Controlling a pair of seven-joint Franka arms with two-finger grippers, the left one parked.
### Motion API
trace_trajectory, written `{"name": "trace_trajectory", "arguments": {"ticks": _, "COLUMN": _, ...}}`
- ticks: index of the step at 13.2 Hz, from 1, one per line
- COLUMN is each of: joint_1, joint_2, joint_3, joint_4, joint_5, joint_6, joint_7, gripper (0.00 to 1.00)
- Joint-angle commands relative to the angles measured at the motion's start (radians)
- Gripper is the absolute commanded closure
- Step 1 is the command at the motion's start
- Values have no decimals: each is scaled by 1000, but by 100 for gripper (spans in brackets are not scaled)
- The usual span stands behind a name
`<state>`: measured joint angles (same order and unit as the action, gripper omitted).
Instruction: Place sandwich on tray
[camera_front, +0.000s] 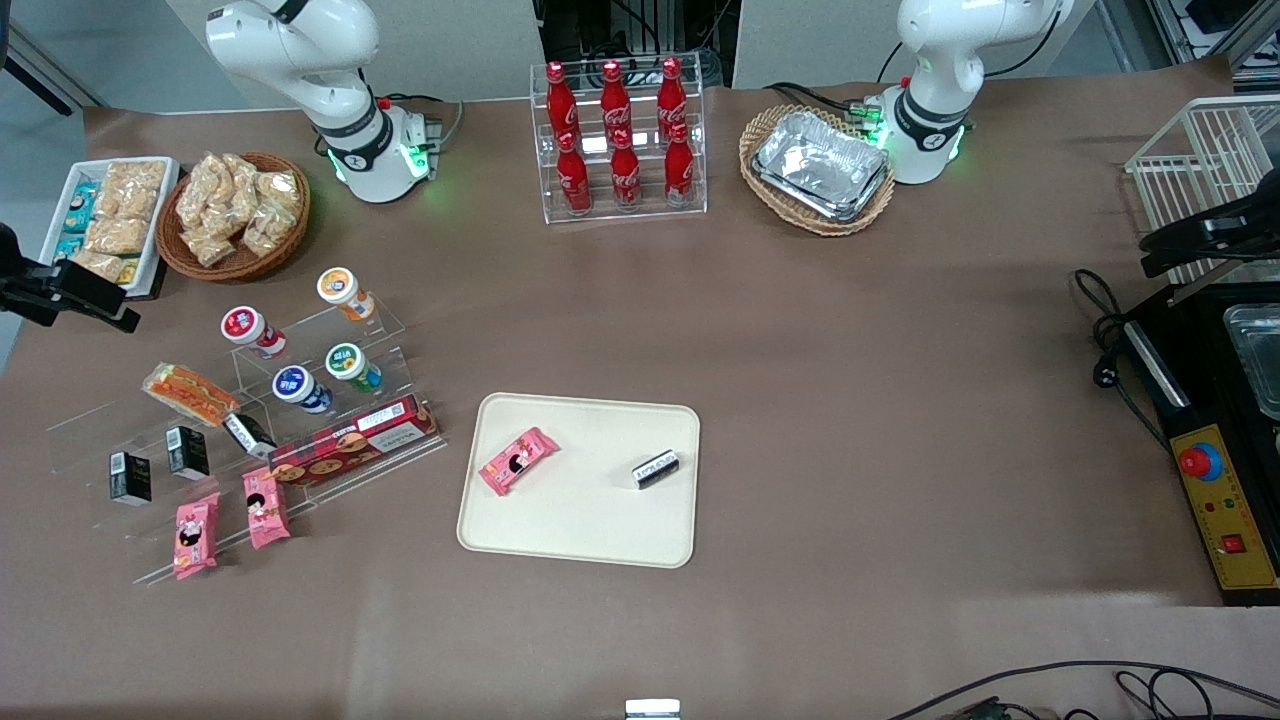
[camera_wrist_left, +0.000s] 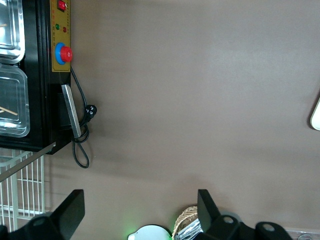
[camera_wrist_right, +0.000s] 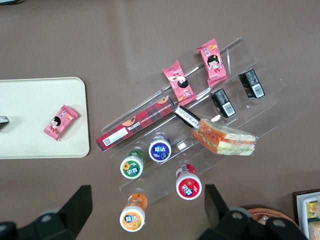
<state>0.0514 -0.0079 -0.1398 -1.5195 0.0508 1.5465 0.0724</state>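
Still clear-wrapped, sandwich (camera_wrist_right: 225, 138) lies under open gripper (camera_wrist_right: 147, 210).

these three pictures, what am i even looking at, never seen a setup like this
It is a table with two white robot arms bolted along one edge. The wide picture looks down on the table from the front; the other two come from cameras on the arms' wrists. Only one arm works. Its pincer hovers open and empty above the clear stepped snack rack; the dark shapes at that picture's edge are its fingers. On the rack lie the sandwich, a wrapped wedge, plus small round tubs, pink snack packets and a long red cookie box. Beside the rack is the cream tray, already holding a pink packet and a small black packet. The sandwich is meant to go there.
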Motion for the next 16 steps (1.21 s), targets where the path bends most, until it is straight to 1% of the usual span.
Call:
{"name": "trace_trajectory", "arguments": {"ticks": 1, "joint_1": -4, "joint_2": -3, "joint_3": 0, "joint_4": 13, "joint_5": 15, "joint_6": -11, "joint_7": 0, "gripper": 0}}
{"name": "trace_trajectory", "arguments": {"ticks": 4, "joint_1": -5, "joint_2": -3, "joint_3": 0, "joint_4": 13, "joint_5": 6, "joint_6": -6, "joint_7": 0, "gripper": 0}}
{"name": "trace_trajectory", "arguments": {"ticks": 5, "joint_1": -5, "joint_2": -1, "joint_3": -1, "joint_4": 13, "joint_5": -8, "joint_6": -5, "joint_7": 0, "gripper": 0}}
{"name": "trace_trajectory", "arguments": {"ticks": 6, "joint_1": -5, "joint_2": 2, "joint_3": 0, "joint_4": 13, "joint_5": -40, "joint_6": -5, "joint_7": -5, "gripper": 0}}
{"name": "trace_trajectory", "arguments": {"ticks": 7, "joint_1": -5, "joint_2": 0, "joint_3": 0, "joint_4": 13, "joint_5": -48, "joint_6": -6, "joint_7": -9, "gripper": 0}}
{"name": "trace_trajectory", "arguments": {"ticks": 10, "joint_1": -13, "joint_2": 0, "joint_3": -7, "joint_4": 6, "joint_5": -51, "joint_6": -5, "joint_7": 12, "gripper": 0}}
{"name": "trace_trajectory", "arguments": {"ticks": 13, "joint_1": -33, "joint_2": 5, "joint_3": -21, "joint_4": -2, "joint_5": -43, "joint_6": -9, "joint_7": 102, "gripper": 0}}
{"name": "trace_trajectory", "arguments": {"ticks": 15, "joint_1": -38, "joint_2": 11, "joint_3": -38, "joint_4": -10, "joint_5": -48, "joint_6": -6, "joint_7": 60, "gripper": 0}}
{"name": "trace_trajectory", "arguments": {"ticks": 16, "joint_1": -39, "joint_2": 12, "joint_3": -41, "joint_4": -17, "joint_5": -49, "joint_6": -2, "joint_7": -24, "gripper": 0}}
